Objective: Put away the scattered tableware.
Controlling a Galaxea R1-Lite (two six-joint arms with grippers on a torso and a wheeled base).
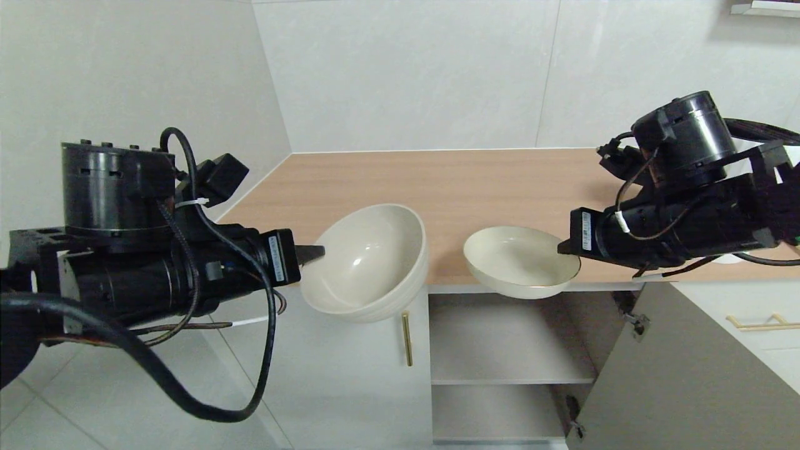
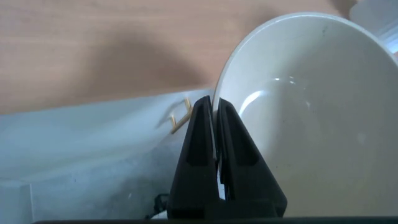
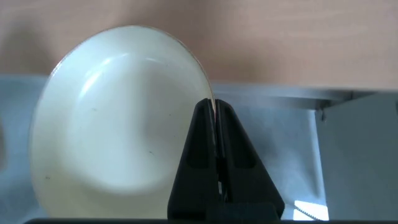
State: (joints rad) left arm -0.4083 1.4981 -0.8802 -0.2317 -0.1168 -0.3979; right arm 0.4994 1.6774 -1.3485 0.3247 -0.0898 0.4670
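A deep cream bowl (image 1: 369, 262) hangs in the air in front of the counter, tilted on its side, with my left gripper (image 1: 312, 253) shut on its rim. The left wrist view shows that bowl (image 2: 311, 118) and the left gripper (image 2: 214, 109) pinching the rim. A shallower cream bowl with a thin gold rim (image 1: 519, 259) is held level over the counter's front edge, above the open cabinet, by my right gripper (image 1: 565, 247), shut on its rim. From the right wrist, the shallow bowl (image 3: 118, 118) and the right gripper (image 3: 213, 109) show close up.
A wooden countertop (image 1: 469, 181) runs along the white tiled wall. Below it an open cabinet (image 1: 506, 350) has bare white shelves, its grey door (image 1: 681, 375) swung out on the right. A closed door with a brass handle (image 1: 406, 337) stands to the left.
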